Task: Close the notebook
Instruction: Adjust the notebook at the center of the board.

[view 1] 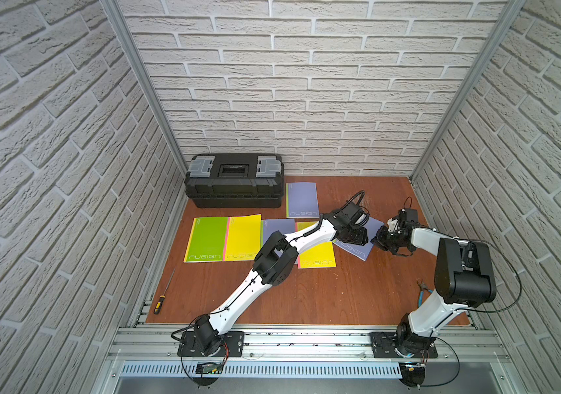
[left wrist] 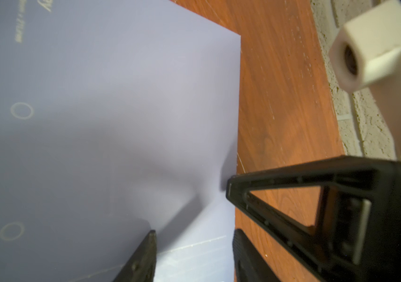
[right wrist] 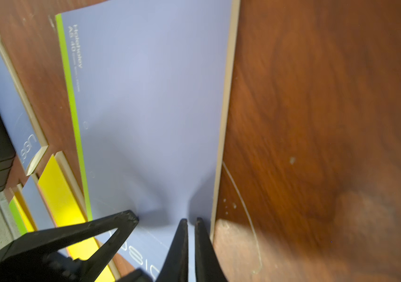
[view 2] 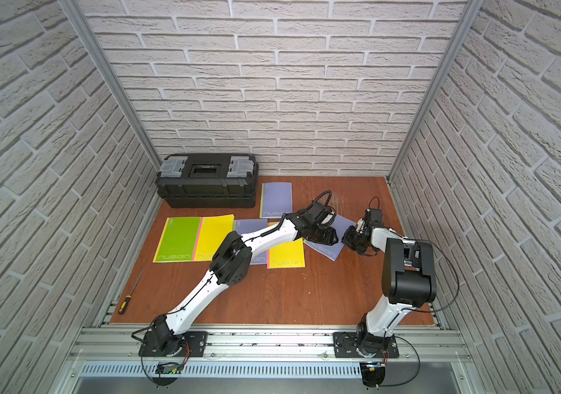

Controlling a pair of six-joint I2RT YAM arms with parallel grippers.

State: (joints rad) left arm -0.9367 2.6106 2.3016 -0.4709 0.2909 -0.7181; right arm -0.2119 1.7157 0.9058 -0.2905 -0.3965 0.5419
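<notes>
Lying flat on the wooden table (view 1: pixel 306 296), the purple notebook (right wrist: pixel 150 102) shows its cover face-up over the page block, so the closing appears essentially done; only release and withdrawal seem left. The right gripper (right wrist: pixel 191 221), jaws nearly shut, meets the cover just inside the fore edge. The left gripper (left wrist: pixel 194 233), jaws partly apart and empty, rests its tips on the same cover just beside it. The green and yellow notebooks (view 1: pixel 224 238) and the toolbox (view 1: pixel 234 180) lie beyond.
</notes>
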